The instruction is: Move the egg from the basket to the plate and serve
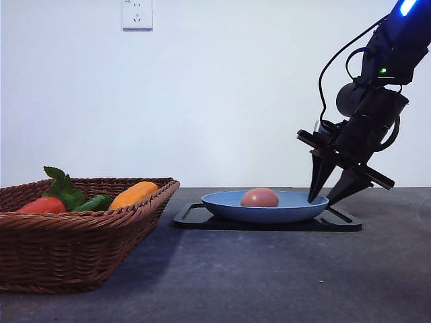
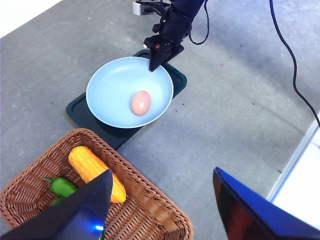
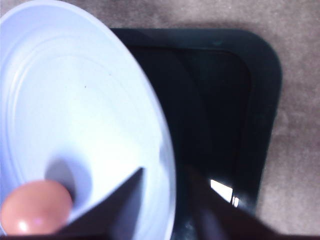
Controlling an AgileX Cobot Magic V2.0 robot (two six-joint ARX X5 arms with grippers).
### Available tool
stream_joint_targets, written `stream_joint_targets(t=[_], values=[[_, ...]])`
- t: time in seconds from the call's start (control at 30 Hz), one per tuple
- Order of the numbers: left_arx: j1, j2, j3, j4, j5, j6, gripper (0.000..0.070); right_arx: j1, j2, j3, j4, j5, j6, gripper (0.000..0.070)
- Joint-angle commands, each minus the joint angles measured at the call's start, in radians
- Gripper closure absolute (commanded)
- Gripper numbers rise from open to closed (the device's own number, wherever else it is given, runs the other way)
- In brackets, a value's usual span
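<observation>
Eggs: one egg (image 1: 260,197) is counted.
Plates: one plate (image 1: 296,208).
Baskets: one basket (image 1: 81,235).
Trays: one black tray (image 1: 337,222).
Tomatoes: one tomato (image 1: 42,206).
Corn cobs: one corn cob (image 2: 95,172).

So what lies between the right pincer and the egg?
Only bare blue surface of the plate lies between the right pincer and the egg, as the left wrist view shows.

Grey table (image 1: 269,276): basket (image 1: 74,235), black tray (image 1: 337,222)
</observation>
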Motion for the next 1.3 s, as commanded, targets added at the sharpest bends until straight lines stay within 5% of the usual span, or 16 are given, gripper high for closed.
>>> stream_joint_targets(t=[0.0,0.43,0.6,0.7,0.83,1.03,1.27], values=[[-0.004,0.01,0.021,0.008,-0.003,-0.008,0.0293,0.0,0.023,0.03,-0.003,0.002,0.008,0.0445],[0.008,0.012,0.021,0.02,-0.003,0.018,0.0308,-0.052,-0.03,0.163,-0.267,0.037,-0.111,0.0465],[0.03,0.026,0.021,0.047,-0.003,0.044,0.0388,-0.057,-0.146,0.165,-0.335,0.168,-0.131,0.0558],[0.053,0.037,0.021,0.059,-0.004,0.057,0.0498,-0.045,-0.24,0.164,-0.353,0.239,-0.14,0.0625],[0.092,0.052,0.021,0.061,-0.003,0.095,0.0699,0.015,-0.384,0.157,-0.352,0.355,-0.161,0.07],[0.194,0.056,0.02,0.063,-0.003,0.119,0.07,0.128,-0.601,0.08,-0.327,0.55,-0.183,0.07],[0.378,0.023,-0.021,0.092,0.023,0.105,0.07,0.238,-0.878,-0.217,-0.096,0.615,-0.187,0.07]])
